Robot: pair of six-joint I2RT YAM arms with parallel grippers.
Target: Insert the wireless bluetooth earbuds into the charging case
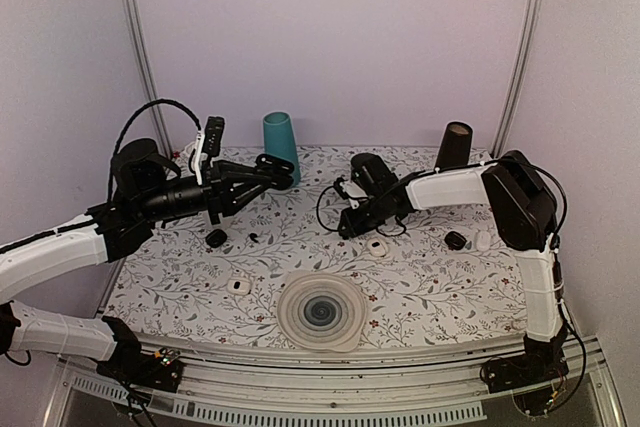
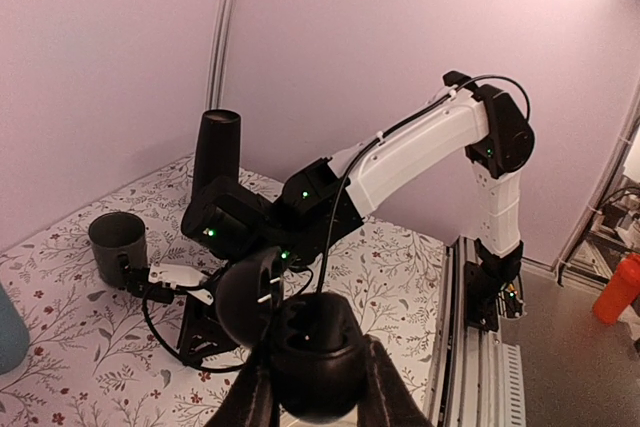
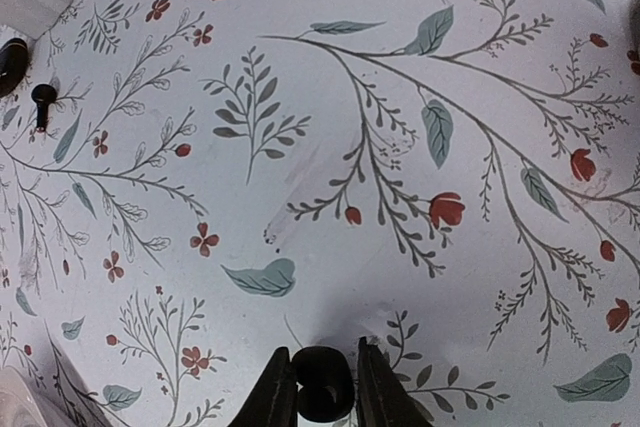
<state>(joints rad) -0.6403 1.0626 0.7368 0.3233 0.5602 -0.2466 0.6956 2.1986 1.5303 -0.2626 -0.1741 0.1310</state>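
Left fingers [image 2: 385,402] clamped on open case [image 2: 315,357], aloft, far left. Right fingers [image 3: 285,392] straddle one bud [image 3: 322,397] low over worktop [image 3: 400,147]. Second bud [image 3: 42,97] lies loose on worktop. Neither seated yet, apparently; both insertions left.

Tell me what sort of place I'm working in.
Probably a lab test booth, not a home: plain walls box in a table with a floral cloth, metal posts stand in the back corners, and the arms are bolted to a rail at its near edge.
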